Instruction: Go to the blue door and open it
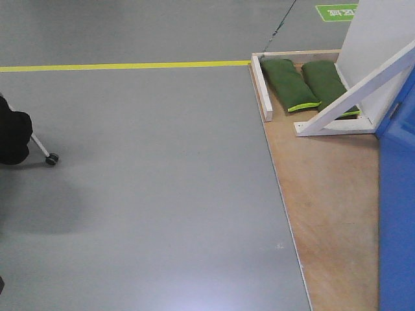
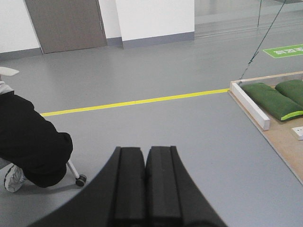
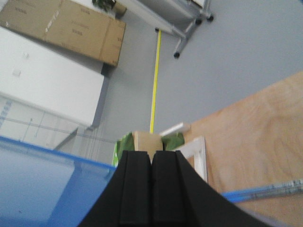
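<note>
**Blue Door at Right Frame Edge; Both Grippers Closed and Empty**

Front view: the blue door (image 1: pixel 397 214) is standing at the far right edge, its glossy panel rising beside the plywood platform (image 1: pixel 324 207). Its handle is lying outside the frame. A white slanted brace (image 1: pixel 356 97) is leaning beyond the door, with two green sandbags (image 1: pixel 290 84) lying behind it on the platform. A yellow floor line (image 1: pixel 123 65) is running across the grey floor up to the platform corner. A person (image 1: pixel 13 136) in dark clothing is showing at the left edge.

Left wrist view: the left gripper (image 2: pixel 146 184) is pointing out over the grey floor, its pads pressed together and gripping nothing. The sandbags are lying ahead to the right, and the person is sitting to the left.

Right wrist view: the right gripper (image 3: pixel 152 187) is also showing its pads pressed flat together with nothing between them. The blue door is filling the lower left, just beside the gripper; contact cannot be determined. A cardboard box (image 3: pixel 66 28) is lying at upper left.
</note>
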Tool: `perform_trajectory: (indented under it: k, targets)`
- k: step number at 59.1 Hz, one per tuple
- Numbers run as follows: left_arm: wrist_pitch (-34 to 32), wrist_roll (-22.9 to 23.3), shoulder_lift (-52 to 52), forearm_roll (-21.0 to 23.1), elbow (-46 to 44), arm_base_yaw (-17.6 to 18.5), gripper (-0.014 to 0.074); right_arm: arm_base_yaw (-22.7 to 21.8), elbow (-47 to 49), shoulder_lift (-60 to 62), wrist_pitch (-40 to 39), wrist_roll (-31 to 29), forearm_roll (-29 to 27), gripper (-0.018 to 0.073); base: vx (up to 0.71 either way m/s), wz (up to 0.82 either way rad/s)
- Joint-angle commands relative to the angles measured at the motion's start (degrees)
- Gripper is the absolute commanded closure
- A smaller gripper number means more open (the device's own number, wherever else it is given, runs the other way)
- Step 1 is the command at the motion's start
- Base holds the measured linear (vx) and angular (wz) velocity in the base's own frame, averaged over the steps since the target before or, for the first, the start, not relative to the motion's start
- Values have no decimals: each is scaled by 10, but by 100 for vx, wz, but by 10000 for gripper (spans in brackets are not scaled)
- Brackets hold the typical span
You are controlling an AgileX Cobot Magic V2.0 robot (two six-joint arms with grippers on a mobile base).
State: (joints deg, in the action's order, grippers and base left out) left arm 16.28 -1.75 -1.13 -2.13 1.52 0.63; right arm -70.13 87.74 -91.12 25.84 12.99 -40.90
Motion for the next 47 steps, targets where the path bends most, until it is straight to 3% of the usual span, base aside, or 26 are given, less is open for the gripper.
perform_trajectory:
  k: [1,23,34,47]
  targets:
    - [-48,1,-4,4,3,3,526,35,20,34,59,-34,-2,557,0,0]
    - [-48,1,-4,4,3,3,526,102,20,65,96,-34,-21,557,0,0]
    - [-48,1,-4,4,3,3,526,144,20,83,96,-34,-76,557,0,0]
    - [-48,1,-4,4,3,3,526,223,20,94,96,-34,-175,557,0,0]
